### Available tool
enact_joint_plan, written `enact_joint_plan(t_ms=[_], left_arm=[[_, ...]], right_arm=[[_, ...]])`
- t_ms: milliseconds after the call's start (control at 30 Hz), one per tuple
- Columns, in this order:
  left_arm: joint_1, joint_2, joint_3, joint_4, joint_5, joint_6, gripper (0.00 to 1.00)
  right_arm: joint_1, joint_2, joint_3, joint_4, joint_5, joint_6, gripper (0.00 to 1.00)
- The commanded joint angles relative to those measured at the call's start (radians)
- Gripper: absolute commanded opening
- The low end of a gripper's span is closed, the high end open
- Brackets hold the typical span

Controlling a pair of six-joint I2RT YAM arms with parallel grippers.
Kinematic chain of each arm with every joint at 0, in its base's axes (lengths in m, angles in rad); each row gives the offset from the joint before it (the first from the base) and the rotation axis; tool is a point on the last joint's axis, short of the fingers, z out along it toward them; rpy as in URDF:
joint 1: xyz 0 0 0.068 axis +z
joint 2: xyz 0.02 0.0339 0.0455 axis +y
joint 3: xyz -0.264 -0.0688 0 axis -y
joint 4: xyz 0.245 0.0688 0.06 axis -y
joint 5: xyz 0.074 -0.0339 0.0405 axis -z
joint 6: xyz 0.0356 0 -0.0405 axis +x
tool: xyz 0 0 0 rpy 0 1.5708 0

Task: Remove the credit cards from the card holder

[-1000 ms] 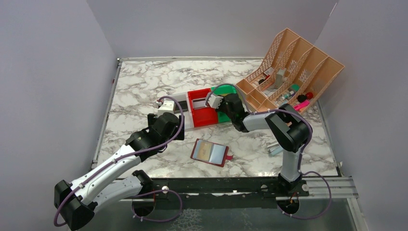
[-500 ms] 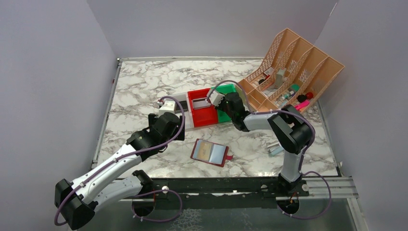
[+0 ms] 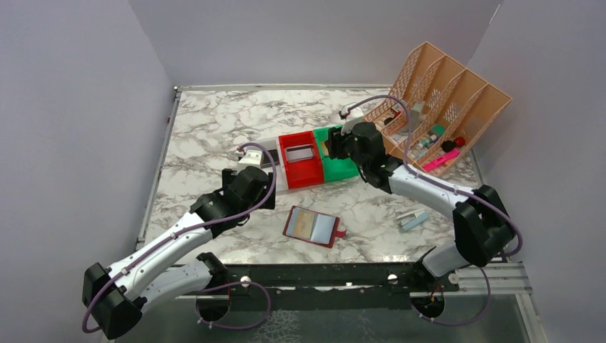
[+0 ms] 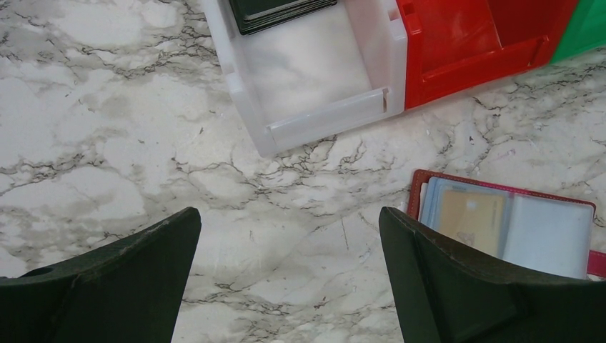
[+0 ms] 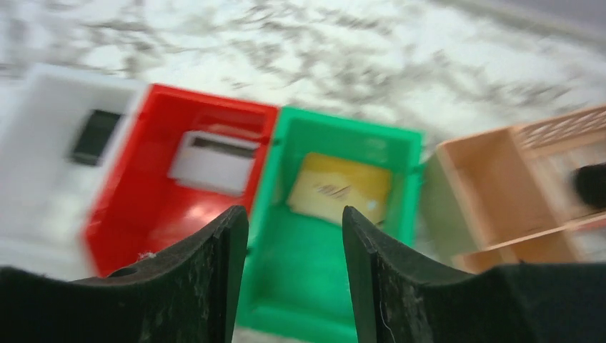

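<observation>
The card holder (image 3: 312, 227) lies open on the marble, dark red with light-blue pockets; it also shows in the left wrist view (image 4: 504, 223). A gold card (image 4: 472, 216) sits in its left pocket. A black card (image 5: 95, 136) lies in the white bin (image 5: 43, 186). A silver card (image 5: 213, 163) lies in the red bin (image 5: 143, 221). A gold card (image 5: 341, 187) lies in the green bin (image 5: 314, 286). My left gripper (image 4: 287, 214) is open and empty above bare marble, left of the holder. My right gripper (image 5: 294, 213) is open and empty, raised over the green bin.
The three bins stand in a row at mid-table (image 3: 300, 158). A peach slotted rack (image 3: 436, 93) with small items stands at the back right. A small light-blue item (image 3: 413, 219) lies on the marble at the right. Grey walls close in three sides.
My right arm has risen from low at the green bin back and to the right, above the green bin. The silver card now shows in the red bin. My left arm has not moved.
</observation>
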Motion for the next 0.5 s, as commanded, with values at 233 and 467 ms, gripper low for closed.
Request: enact_joint_plan(t_ms=[233, 467], left_arm=[[0.015, -0.089, 0.010, 0.006, -0.048, -0.011, 0.99], [0.014, -0.135, 0.004, 0.000, -0.073, -0.024, 0.99]], right_arm=[[0.282, -0.119, -0.189, -0.265, 0.032, 0.751, 0.56], [0.591, 0.002, -0.053, -0.611, 0.461, 1.066, 0.57]])
